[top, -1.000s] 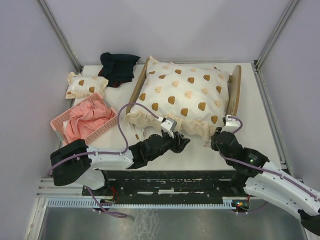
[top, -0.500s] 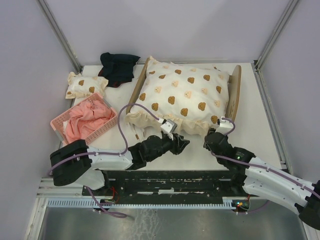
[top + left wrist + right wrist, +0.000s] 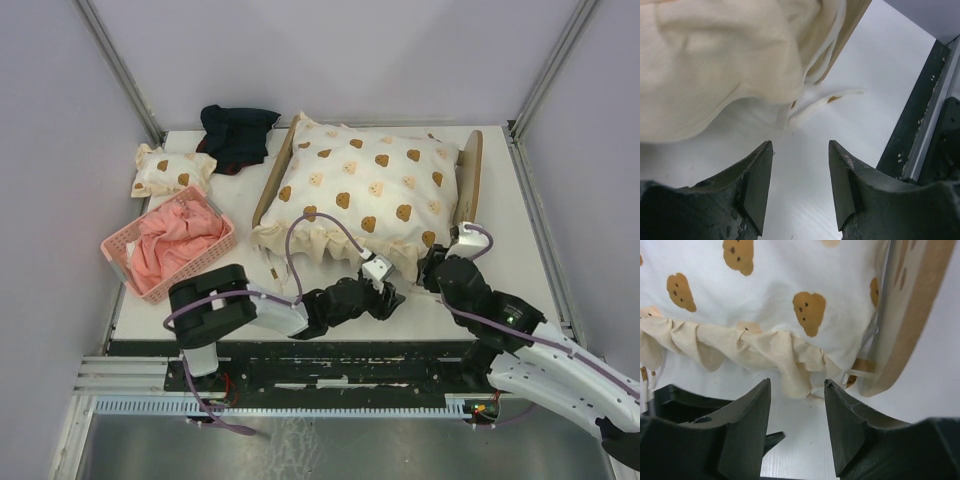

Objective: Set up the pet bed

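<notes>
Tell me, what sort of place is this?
Likely a robot test cell, not a home: two arms fixed at the edge of a white table, plain walls around it, and props laid out, a pet bed and a basket.

Clearance around pet bed (image 3: 468, 185)
Bare tabletop (image 3: 515, 225) open at 3 o'clock; quilt frill (image 3: 300, 240) overhangs at 6; pink basket (image 3: 195, 268) obstructs 9.

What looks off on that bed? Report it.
The bear-print quilt sits askew. Its ruffled near edge spills past the pet bed onto the table, and it is bunched rather than lying flat.
</notes>
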You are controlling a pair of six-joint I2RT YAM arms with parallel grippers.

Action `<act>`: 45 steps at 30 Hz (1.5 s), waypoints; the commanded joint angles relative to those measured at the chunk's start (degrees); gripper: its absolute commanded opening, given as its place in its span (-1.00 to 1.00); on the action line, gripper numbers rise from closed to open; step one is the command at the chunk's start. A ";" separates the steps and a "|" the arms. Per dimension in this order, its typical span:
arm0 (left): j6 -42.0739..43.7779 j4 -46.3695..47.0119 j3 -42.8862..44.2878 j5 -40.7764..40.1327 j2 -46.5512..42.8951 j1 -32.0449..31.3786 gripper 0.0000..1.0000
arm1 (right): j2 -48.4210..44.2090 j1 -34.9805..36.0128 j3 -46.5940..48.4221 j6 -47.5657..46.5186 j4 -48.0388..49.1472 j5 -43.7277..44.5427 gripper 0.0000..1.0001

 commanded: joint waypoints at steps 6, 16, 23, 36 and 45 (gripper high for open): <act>2.07 4.14 12.65 -5.11 12.39 -1.36 0.17 | -5.77 -0.03 6.23 -3.68 -11.03 2.65 0.16; 6.20 6.28 11.57 -9.62 10.50 -1.29 -0.94 | -8.77 -0.02 6.44 -6.32 -12.03 2.89 0.18; 9.89 3.49 11.65 -12.83 3.25 -0.55 -0.95 | -8.45 -0.01 5.36 -8.75 -10.61 2.67 0.17; 7.10 6.24 12.56 -2.74 11.11 -1.33 -0.01 | -10.48 -0.01 7.84 -7.05 -12.72 5.20 0.16; 7.02 5.53 16.52 -5.84 18.66 -1.44 0.15 | -10.39 -0.01 7.40 -6.63 -12.75 4.98 0.15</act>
